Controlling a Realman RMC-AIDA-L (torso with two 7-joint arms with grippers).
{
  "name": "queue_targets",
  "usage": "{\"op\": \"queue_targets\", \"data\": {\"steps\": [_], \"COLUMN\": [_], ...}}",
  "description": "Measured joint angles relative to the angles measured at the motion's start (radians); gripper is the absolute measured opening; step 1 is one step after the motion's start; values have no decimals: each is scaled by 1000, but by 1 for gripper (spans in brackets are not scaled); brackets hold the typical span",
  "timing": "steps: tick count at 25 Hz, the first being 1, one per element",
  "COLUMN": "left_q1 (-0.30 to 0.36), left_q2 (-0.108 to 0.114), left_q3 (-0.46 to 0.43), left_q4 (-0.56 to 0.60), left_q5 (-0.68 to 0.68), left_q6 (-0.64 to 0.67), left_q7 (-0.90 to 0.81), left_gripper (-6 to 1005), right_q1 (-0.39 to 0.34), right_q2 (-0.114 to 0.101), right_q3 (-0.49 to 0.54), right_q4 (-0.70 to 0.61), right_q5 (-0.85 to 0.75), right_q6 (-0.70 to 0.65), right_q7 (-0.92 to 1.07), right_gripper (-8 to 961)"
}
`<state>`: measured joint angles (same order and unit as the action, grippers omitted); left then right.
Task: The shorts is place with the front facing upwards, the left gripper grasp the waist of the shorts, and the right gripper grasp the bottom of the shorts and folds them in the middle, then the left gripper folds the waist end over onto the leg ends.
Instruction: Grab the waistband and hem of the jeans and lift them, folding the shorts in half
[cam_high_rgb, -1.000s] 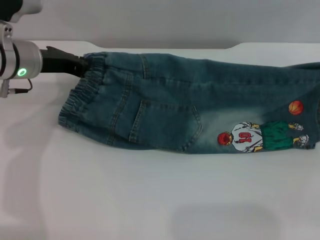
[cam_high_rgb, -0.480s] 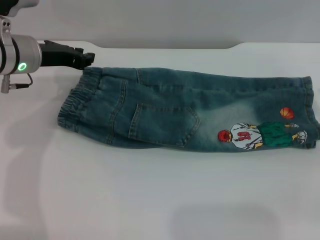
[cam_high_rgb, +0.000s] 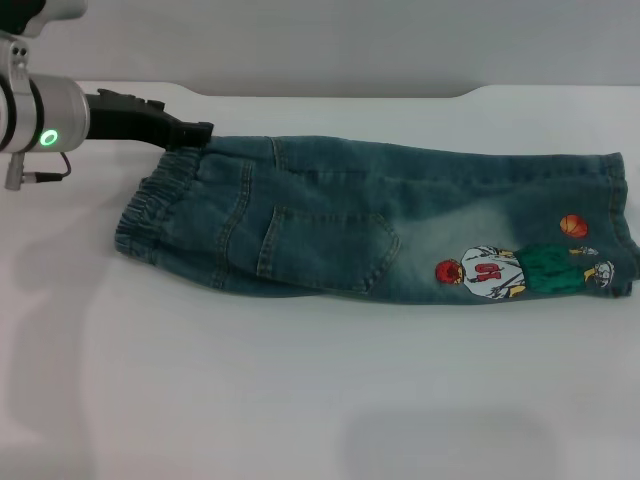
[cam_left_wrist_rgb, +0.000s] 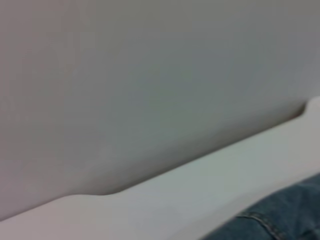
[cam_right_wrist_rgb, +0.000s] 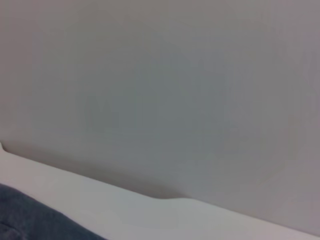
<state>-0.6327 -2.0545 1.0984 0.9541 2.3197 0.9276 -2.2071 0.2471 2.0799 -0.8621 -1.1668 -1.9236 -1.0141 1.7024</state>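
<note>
The blue denim shorts lie flat on the white table, folded lengthwise, pocket side up. The elastic waist is at the left. The leg hems are at the right, next to the cartoon prints. My left gripper, on the green-lit arm, reaches in from the far left, its tip at the far corner of the waistband. A strip of denim shows in the left wrist view. The right wrist view also catches a patch of denim. The right gripper is out of view.
A grey wall rises behind the table's back edge, which has a stepped notch. White tabletop stretches in front of the shorts towards me.
The shorts dropped flat and their hem end slid fully into view. The left gripper opened at the waistband's far corner.
</note>
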Motion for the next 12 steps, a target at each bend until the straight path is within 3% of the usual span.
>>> {"op": "queue_targets", "data": {"steps": [4, 5, 6, 8, 12], "left_q1": [-10, -25, -25, -38, -38], "left_q2": [11, 34, 34, 77, 103], "left_q3": [-5, -8, -8, -25, -32], "left_q4": [10, 19, 19, 31, 48], "left_q5": [7, 20, 20, 32, 38], "left_q6": [45, 107, 107, 205, 251], "left_q7": [-2, -2, -2, 4, 12], "left_gripper": [709, 722, 735, 760, 785], "right_q1": [10, 13, 14, 16, 17], "right_q2": [0, 0, 0, 0, -1], "right_q3": [0, 0, 0, 0, -10], "right_q4": [-6, -6, -6, -4, 1], "right_q5": [1, 1, 1, 5, 25], "right_q6": [0, 0, 0, 0, 0], "right_q7": [-1, -1, -2, -6, -12], "right_gripper": [534, 534, 534, 534, 533]}}
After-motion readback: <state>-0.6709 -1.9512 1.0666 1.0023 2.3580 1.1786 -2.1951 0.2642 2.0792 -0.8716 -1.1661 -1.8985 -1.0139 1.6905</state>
